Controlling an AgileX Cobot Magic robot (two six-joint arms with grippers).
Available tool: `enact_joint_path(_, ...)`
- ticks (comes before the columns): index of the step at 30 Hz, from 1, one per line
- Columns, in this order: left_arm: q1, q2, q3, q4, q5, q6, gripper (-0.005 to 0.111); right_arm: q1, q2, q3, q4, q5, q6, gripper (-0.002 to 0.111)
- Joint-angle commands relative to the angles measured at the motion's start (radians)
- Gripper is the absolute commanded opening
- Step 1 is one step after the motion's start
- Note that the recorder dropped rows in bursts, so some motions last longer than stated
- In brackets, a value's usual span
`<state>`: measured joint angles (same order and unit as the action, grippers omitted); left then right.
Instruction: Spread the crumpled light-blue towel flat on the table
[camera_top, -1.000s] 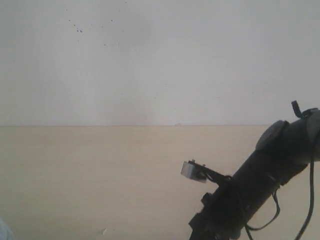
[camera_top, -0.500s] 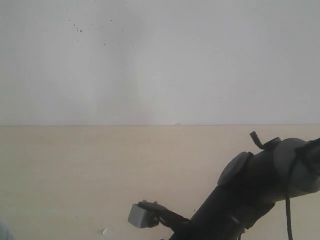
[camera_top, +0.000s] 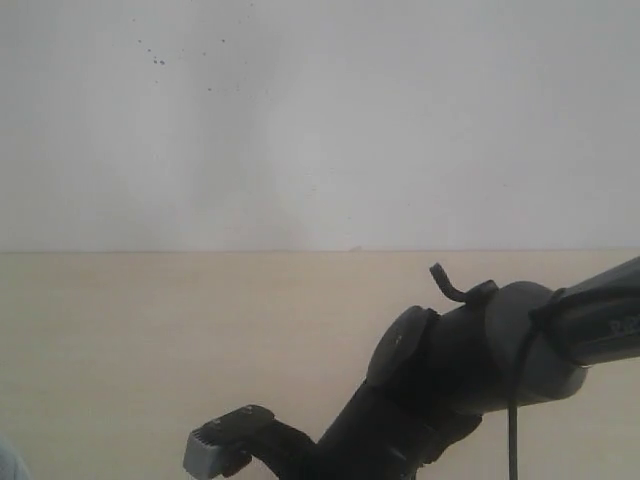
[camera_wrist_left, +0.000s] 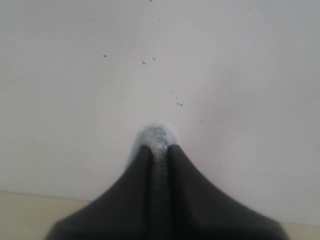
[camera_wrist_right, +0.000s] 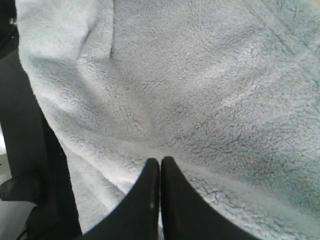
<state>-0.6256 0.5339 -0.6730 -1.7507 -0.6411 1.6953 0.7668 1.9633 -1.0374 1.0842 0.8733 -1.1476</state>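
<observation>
The left jaws are clamped on the towel (camera_wrist_left: 157, 134). In the left wrist view the two dark fingers (camera_wrist_left: 125, 200) lie pressed together, and a small fluffy pale-blue tuft pokes out past their tips. That tuft is seen against the white wall (camera_wrist_left: 75, 75), which is dotted with small dark specks (camera_wrist_left: 177, 102). A thin strip of the beige desk (camera_wrist_left: 25, 210) shows below the wall.

In the right wrist view the towel (camera_wrist_right: 210, 100) fills nearly everything, its fleecy pile creased into soft folds. A stitched hem (camera_wrist_right: 285, 42) runs across one corner. The right jaws are together, with only a hairline slit between them, and their tips sit at a raised fold of the cloth. Whether any cloth is nipped between them cannot be told. Black machine parts (camera_wrist_right: 30, 150) border the towel on one side.

From the exterior view, the dark right arm (camera_top: 450, 380) comes in at the right edge and slants down toward the near left, crossing the middle of the desk (camera_top: 150, 350). A small grey box (camera_top: 215, 452) sticks out from it close to the near edge. Its jaws lie below the frame there. Only a pale-blue sliver of the towel (camera_top: 6, 465) shows, at the near left corner. The white wall (camera_top: 300, 120) rises behind the far edge of the desk.
</observation>
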Motion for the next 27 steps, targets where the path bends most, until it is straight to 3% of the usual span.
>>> enact_joint_path(1,-0.002,-0.004,0.005,0.006,0.008,0.007,0.004,0.001,0.014,-0.011,-0.069,0.071,0.023,0.000)
enact_joint_path(6,-0.002,-0.004,0.007,0.006,0.010,0.007,0.004,0.024,0.014,-0.009,-0.150,0.105,0.074,0.000)
enact_joint_path(15,-0.002,-0.004,0.063,0.006,0.013,-0.030,0.004,0.068,0.074,-0.009,-0.221,-0.012,0.107,0.000)
enact_joint_path(20,-0.002,-0.004,0.063,0.006,0.013,-0.030,0.004,0.068,0.096,-0.011,-0.397,-0.108,0.206,0.000)
enact_joint_path(27,-0.002,-0.004,0.063,0.006,0.013,-0.026,0.004,-0.060,0.096,-0.088,-0.552,-0.095,0.364,0.000)
